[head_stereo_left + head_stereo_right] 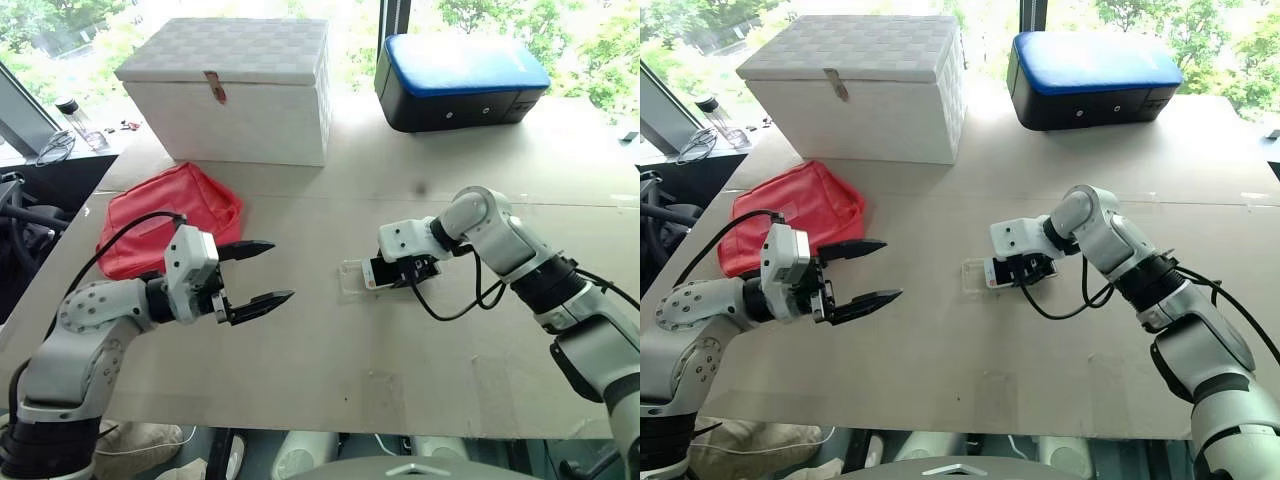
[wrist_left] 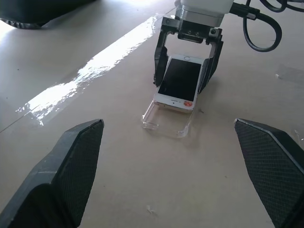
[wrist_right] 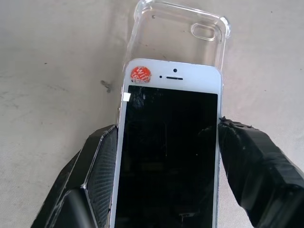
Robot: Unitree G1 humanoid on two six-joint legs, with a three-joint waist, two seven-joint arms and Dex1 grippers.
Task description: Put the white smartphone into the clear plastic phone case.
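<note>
Phone: we see the white smartphone (image 3: pixel 168 142) pinched by its long edges in the right gripper (image 2: pixel 185 71), its end over the clear plastic phone case (image 2: pixel 166 121).
Left gripper (image 1: pixel 258 272): fingers spread wide, nothing between them, at 9 o'clock from the case.
Table (image 1: pixel 400 370): the case lies flat on it.

White smartphone (image 3: pixel 171 142): white front bezel, black screen, small red-orange round sticker with white lettering at one corner. Clear plastic phone case (image 3: pixel 178 40): transparent, colourless, tan table seen through it. Table (image 1: pixel 400 360): plain light tan. Pouch (image 1: pixel 170 215), centre left of the head view: red, unpatterned. Box (image 1: pixel 235 95), upper left: white, woven checker texture, brownish-red clasp tab. Case (image 1: pixel 460 80), upper right: black body, blue top. Left gripper (image 1: pixel 262 272) fingers: black, fine cross-hatch texture noted in its wrist view. Right gripper (image 2: pixel 185 66) fingers: black. Arm shells: silver-grey, black cables.
</note>
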